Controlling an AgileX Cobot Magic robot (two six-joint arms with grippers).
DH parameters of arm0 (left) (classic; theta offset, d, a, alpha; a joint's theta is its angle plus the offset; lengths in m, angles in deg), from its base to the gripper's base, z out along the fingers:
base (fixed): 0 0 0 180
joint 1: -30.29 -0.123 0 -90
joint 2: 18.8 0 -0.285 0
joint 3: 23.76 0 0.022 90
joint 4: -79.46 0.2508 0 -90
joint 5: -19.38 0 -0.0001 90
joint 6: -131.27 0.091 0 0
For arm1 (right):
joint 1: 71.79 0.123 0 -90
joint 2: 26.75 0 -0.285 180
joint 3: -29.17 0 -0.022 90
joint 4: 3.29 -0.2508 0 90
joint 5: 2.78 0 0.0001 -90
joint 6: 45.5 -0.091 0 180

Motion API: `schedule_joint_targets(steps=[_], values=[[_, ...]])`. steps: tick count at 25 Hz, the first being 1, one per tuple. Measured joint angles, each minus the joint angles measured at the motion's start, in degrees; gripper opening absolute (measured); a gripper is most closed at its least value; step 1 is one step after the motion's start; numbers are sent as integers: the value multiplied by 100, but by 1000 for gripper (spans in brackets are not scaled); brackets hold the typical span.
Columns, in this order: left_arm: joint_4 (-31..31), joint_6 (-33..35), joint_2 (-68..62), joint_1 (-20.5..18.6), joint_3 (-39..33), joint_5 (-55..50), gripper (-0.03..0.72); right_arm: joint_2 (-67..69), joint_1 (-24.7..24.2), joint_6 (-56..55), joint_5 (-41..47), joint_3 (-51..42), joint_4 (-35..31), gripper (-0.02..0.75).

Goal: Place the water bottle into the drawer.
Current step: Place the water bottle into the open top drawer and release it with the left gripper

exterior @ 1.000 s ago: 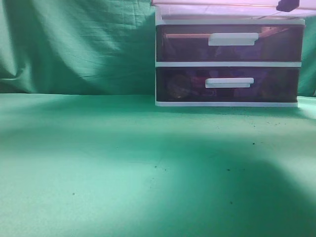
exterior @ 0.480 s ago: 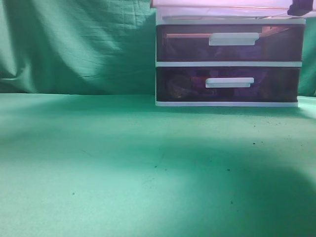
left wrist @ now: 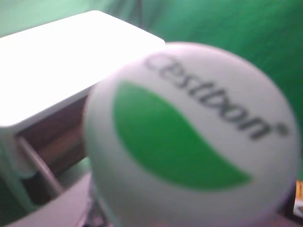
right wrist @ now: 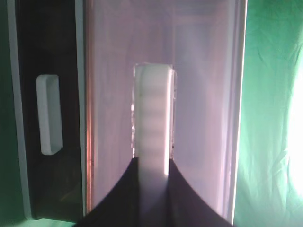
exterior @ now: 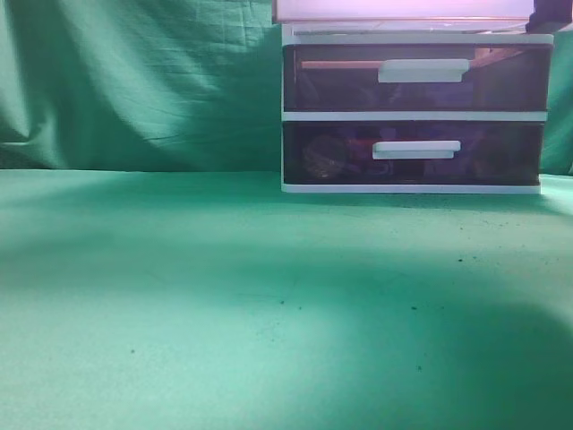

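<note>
White handle [right wrist: 151,120] pinched in right jaws: pull drawer [right wrist: 163,47] straight. Left jaws, state unclear, carry bottle [left wrist: 189,142].

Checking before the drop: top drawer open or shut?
Open. The top drawer front overhangs the unit frame; the right end effector is clamped on its white handle.

- The round white plastic bottle cap [left wrist: 191,137], filling the left wrist view, carries the dark grey word "cestbon" along its upper edge, blurred but legible.
- Beside the final letter stands a small ® mark.
- Below the word sits a green leaf-shaped logo.
</note>
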Motion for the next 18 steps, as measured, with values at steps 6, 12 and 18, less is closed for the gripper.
schedule_joint_targets(steps=[6, 12, 18], values=[[-299, 14, -1661, 502, 2090, 30, 298, 0, 0, 0, 0, 0, -25, 78], [1459, -303, -2516, 595, 2905, -272, 298, 0, 4, 0, 14, 0, -137, 78], [2170, -335, -2817, 576, 2941, -343, 298, -9, 4, -40, 27, 0, -196, 78]])
